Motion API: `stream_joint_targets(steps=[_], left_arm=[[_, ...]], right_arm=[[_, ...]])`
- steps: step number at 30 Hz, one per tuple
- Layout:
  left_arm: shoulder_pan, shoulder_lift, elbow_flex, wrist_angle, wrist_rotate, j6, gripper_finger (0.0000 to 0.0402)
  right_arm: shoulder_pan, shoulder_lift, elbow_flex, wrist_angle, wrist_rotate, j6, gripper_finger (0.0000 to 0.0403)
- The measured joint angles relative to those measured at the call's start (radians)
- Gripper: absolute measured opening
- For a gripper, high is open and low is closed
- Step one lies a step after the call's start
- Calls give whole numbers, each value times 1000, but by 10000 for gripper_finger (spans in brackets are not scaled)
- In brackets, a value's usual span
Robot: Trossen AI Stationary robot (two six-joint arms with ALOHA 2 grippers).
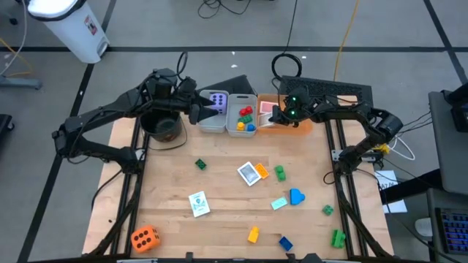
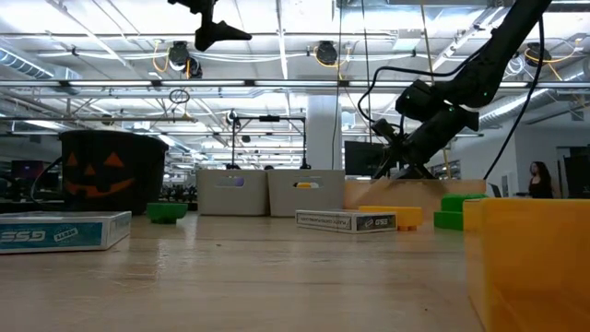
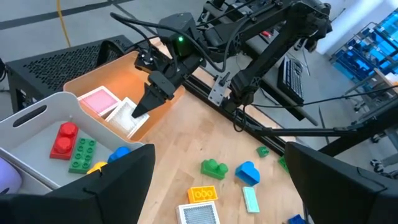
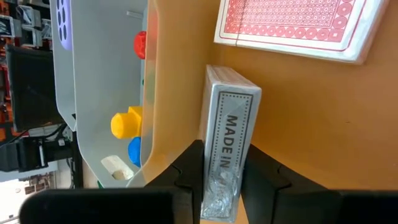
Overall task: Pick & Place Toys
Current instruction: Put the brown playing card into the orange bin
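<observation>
At the far edge of the table: two grey bins and an orange tray stand in a row, both arms reaching over them.
Table (image 1: 219,212): bare wood — loose toys scattered over its near half.
Black bucket (image 1: 162,126): far left corner, beneath the left arm.
Orange tray (image 3: 93,78): right end of the row; holds a red-backed card deck (image 4: 292,25) lying flat.
Grey bins: left bin (image 1: 212,123) holds the purple die (image 1: 217,100); right bin (image 1: 241,130) holds red, green, yellow and blue bricks.
Right gripper (image 4: 221,180): lowered into the orange tray, fingers clamped on a silver card box (image 4: 227,143) that stands on edge beside the tray wall.
Left gripper (image 1: 207,111): hovering over the left grey bin, fingers wide apart, nothing between them.
Orange die (image 1: 145,238): near left corner of the table.
White card pack (image 1: 198,203): lying flat, left of centre.
Patterned card pack (image 1: 252,173): mid-table, an orange piece touching it.
Blue brick (image 1: 295,196): right of centre — a pale blue piece just beside it.
Small bricks: green (image 1: 200,165), yellow (image 1: 253,234), green pair (image 1: 337,237) near the right edge.
</observation>
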Motion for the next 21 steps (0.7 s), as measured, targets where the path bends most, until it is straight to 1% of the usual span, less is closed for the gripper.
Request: stream_joint_targets(steps=[12, 21], left_arm=[[0, 0, 0, 0, 0, -2, 363], [0, 0, 0, 0, 0, -3, 363]], right_arm=[[0, 1, 0, 3, 4, -7, 73], [0, 3, -2, -3, 37, -24, 129]])
